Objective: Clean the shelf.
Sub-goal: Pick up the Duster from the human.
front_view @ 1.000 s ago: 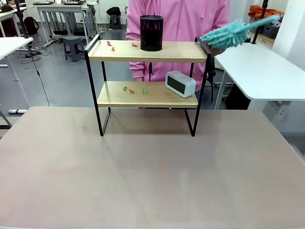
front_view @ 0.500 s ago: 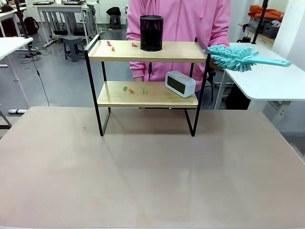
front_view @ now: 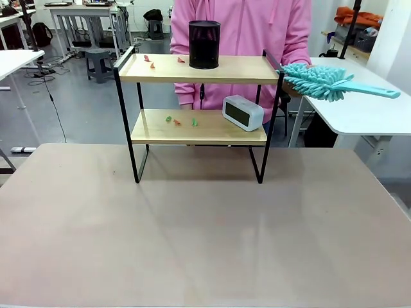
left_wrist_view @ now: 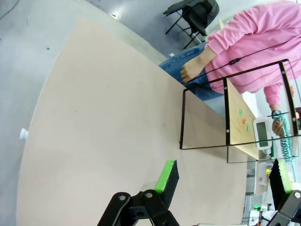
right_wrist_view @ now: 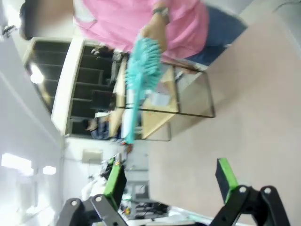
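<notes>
By the shelf [front_view: 244, 68] rail, teal duster [front_view: 318, 80]

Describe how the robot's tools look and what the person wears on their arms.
The left tool and right tool each have two black fingers with bright green pads, on black linkages. The person wears long pink sleeves and a wristwatch.
</notes>
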You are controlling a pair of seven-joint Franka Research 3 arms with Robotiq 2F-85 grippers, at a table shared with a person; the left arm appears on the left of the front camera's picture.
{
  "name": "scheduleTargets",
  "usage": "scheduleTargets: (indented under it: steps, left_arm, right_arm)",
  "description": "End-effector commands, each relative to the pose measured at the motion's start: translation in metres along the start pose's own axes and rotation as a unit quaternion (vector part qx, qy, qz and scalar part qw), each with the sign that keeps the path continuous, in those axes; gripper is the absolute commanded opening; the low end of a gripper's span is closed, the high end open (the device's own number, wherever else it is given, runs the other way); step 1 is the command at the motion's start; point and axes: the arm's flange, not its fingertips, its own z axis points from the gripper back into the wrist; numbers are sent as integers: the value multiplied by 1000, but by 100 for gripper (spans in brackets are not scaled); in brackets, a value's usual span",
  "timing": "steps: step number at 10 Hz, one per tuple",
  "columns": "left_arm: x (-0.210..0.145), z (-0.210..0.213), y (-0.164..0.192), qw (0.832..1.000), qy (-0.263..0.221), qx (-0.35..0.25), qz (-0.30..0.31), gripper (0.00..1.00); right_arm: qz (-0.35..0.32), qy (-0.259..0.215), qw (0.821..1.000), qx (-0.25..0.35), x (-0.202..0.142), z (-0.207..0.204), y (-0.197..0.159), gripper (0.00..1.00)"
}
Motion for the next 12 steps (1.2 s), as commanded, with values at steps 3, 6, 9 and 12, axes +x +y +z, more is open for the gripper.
scheduleTargets:
  steps: [3,6,9,12]
  left_arm:
    - [1,1,-3,1000,1,-6,5,100]
    - [1,1,-3,1000,1,-6,5,100]
    - [1,1,-3,1000,1,-6,5,100]
    - [1,1,-3,1000,1,-6,5,100]
  right_arm:
    - [-40,148,988,18,74,-108,39,100]
    - [-86,193,977,9,102,-189,35,100]
    - [-131,217,967,37,114,-229,23,100]
    - [-130,242,960,54,107,-238,24,100]
